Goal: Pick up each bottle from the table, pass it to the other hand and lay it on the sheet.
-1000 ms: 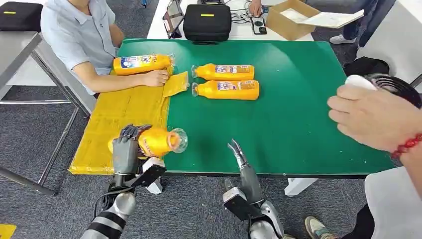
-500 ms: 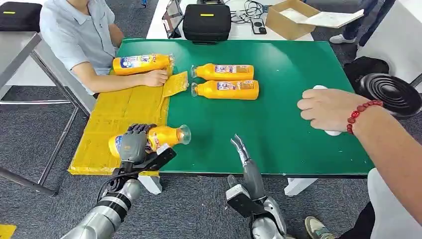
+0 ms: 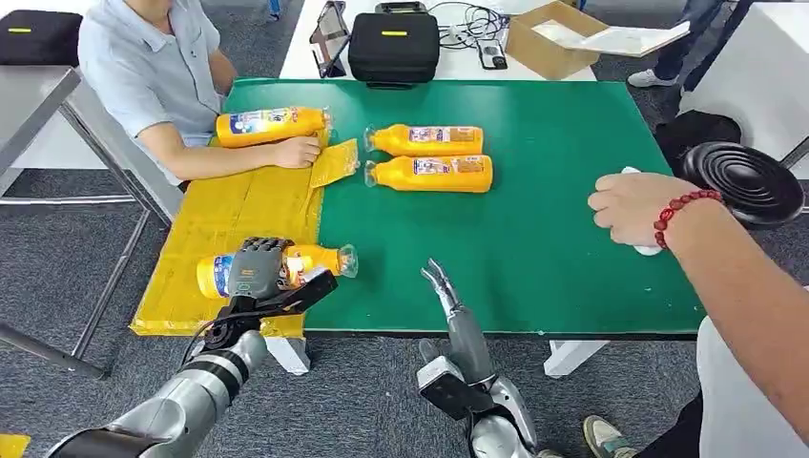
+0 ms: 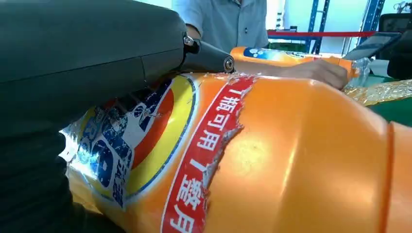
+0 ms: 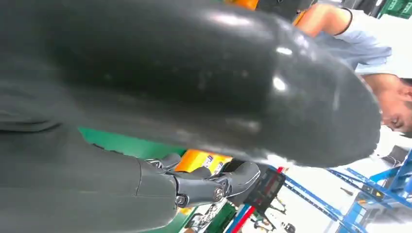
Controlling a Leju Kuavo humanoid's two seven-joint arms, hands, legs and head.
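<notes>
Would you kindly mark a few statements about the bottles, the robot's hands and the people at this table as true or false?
1. The left hand grips an orange bottle over the yellow sheet. True.
2. The right hand holds a bottle. False: it is open, holding nothing.
3. Two bottles lie side by side on the green table. True.
4. The seated person's hand rests on a black case. False: it rests beside a bottle at the sheet.

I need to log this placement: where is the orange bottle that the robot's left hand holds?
In the head view, the orange plastic bottle lies on its side in the left hand, across the near right edge of the yellow sheet, neck over the green table.
</notes>
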